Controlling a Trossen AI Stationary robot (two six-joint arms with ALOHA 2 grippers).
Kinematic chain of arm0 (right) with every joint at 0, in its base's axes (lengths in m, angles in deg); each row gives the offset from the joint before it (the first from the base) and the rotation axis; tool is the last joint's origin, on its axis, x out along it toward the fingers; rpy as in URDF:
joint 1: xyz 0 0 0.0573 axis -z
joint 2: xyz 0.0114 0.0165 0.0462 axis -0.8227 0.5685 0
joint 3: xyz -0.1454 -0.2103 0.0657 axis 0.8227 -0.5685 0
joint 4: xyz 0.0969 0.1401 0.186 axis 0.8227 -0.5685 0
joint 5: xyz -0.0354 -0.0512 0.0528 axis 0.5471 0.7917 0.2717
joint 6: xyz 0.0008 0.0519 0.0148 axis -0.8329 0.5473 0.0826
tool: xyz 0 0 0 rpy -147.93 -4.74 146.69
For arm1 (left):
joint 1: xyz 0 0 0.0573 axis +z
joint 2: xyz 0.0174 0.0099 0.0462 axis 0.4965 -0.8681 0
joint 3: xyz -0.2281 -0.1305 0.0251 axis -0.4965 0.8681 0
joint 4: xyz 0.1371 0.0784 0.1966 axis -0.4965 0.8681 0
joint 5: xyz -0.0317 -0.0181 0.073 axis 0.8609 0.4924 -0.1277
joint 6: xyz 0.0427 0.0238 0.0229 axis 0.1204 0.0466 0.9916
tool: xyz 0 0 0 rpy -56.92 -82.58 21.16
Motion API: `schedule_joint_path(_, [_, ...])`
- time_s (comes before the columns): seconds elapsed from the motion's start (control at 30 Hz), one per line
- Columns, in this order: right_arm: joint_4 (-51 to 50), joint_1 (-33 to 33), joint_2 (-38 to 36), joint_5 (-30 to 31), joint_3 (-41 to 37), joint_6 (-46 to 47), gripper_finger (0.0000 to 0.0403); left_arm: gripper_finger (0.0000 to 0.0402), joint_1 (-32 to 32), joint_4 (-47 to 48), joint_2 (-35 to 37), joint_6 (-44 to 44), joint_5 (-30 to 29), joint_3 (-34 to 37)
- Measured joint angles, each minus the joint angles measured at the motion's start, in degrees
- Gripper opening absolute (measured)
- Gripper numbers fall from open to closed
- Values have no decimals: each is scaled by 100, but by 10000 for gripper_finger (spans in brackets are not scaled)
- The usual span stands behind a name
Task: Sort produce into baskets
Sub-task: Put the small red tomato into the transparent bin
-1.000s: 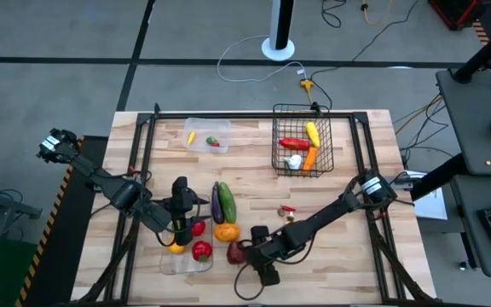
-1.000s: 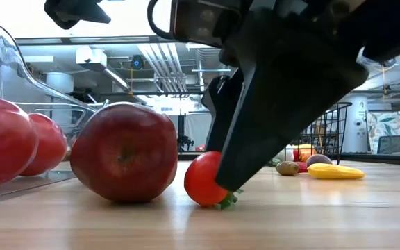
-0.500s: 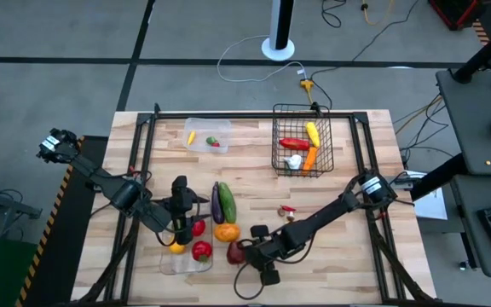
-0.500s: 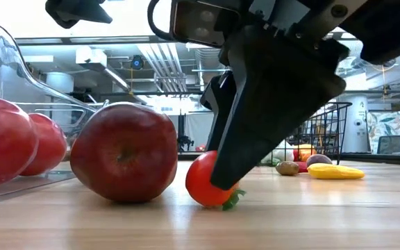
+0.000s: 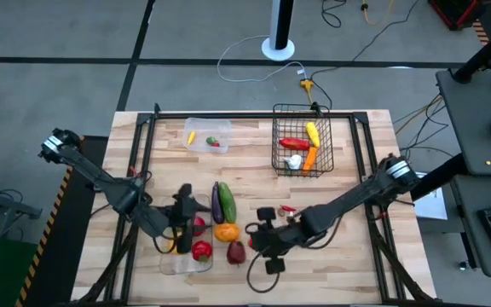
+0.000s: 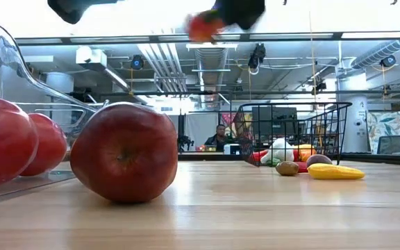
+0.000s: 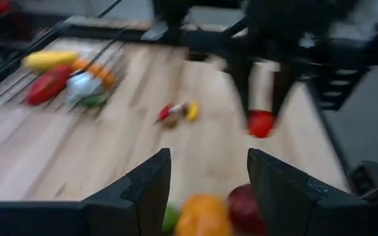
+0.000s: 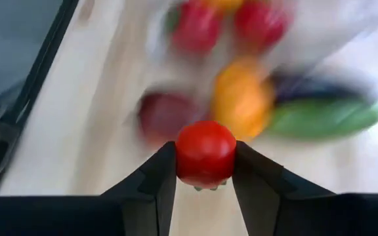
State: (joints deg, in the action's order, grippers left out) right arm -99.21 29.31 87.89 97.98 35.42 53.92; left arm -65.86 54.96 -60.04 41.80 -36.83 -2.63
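Observation:
My right gripper [image 5: 257, 237] is shut on a small red tomato [image 8: 205, 152], high above the table near its front middle; the tomato also shows at the top of the low view [image 6: 203, 24] and in the left wrist view [image 7: 261, 123]. My left gripper [image 7: 209, 196] is open and empty over the produce pile at the near left. An eggplant [image 5: 217, 203], a cucumber [image 5: 228, 203], an orange pepper [image 5: 226, 230] and a dark red apple [image 5: 235, 252] lie on the table. The black wire basket [image 5: 302, 162] stands far right, the small clear tub [image 5: 196, 145] far left. My right gripper pinches the tomato's two opposite sides [image 8: 179, 154] between its two fingers. The tomato is lifted clear of the table, and its green stalk [image 8: 205, 187] shows at the side toward the wrist.
The long clear tray [image 5: 170, 266] at the near left holds a red pepper [image 5: 201, 250]. The wire basket holds a red pepper, a yellow piece, a carrot and a white bulb. Small pieces [image 5: 286, 209] lie mid-table. A dark frame [image 5: 254, 114] rims the table.
My right gripper has risen from the table with the tomato pinched in it, lifting it clear of the wood beside the apple and out to the top of the low view. It has also drawn a little toward the far edge.

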Motion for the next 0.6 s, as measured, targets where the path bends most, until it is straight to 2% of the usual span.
schedule_joint_path(0.13, [801,66,-284,869,-28,-1079,122,185,-48,-1404,-402,762,433,262])
schedule_joint_path(0.23, [1455,142,-304,1081,-34,-1726,122,185,-61,-1913,-691,924,515,298])
schedule_joint_path(0.47, [1997,244,-53,1114,-39,-2305,126,185,-55,-1954,-1020,802,474,142])
schedule_joint_path(0.6, [2091,245,-26,1113,-39,-2337,127,185,-38,-1951,-968,593,134,140])
